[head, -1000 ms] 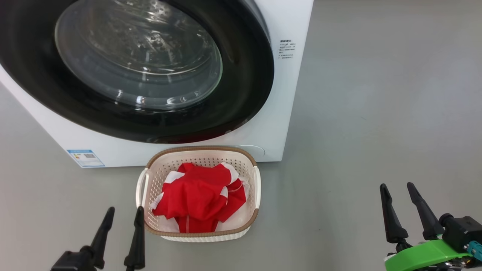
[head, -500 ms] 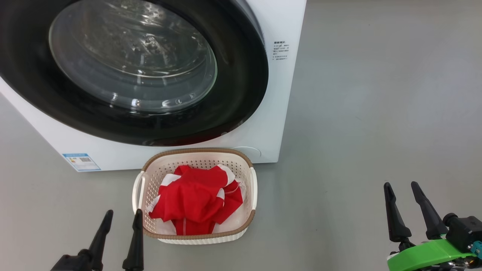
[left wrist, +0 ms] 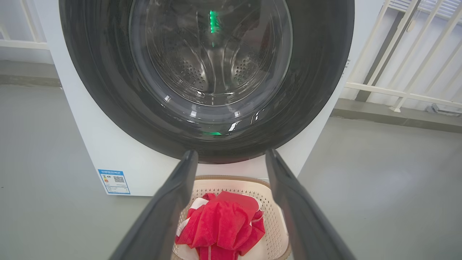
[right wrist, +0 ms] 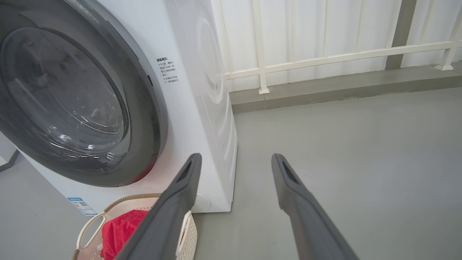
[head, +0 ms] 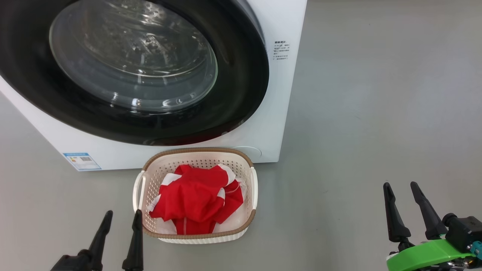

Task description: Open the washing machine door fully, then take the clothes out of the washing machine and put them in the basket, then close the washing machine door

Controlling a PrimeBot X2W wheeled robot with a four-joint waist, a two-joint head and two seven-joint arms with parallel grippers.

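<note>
The washing machine door (head: 241, 90) with its black rim and glass bowl lies shut against the white washing machine (head: 278, 113). Through the glass in the left wrist view the steel drum (left wrist: 213, 68) shows bare metal. Red clothes (head: 196, 199) fill the cream basket (head: 253, 188) on the floor just in front of the machine. My left gripper (head: 122, 216) hangs open by the basket's near left corner, holding nothing. Far to the right over bare floor, my right gripper (head: 400, 187) is open and holds nothing. The door (right wrist: 151, 119) and basket (right wrist: 90, 225) also appear in the right wrist view.
Grey floor (head: 376, 113) stretches to the right of the machine. A white railing (right wrist: 325, 57) on a low grey curb runs behind it. A blue label (head: 82, 161) sits on the machine's lower front corner.
The whole head view has shifted slightly left and down, a camera move. Basket, clothes, door and both grippers keep their places relative to one another.
</note>
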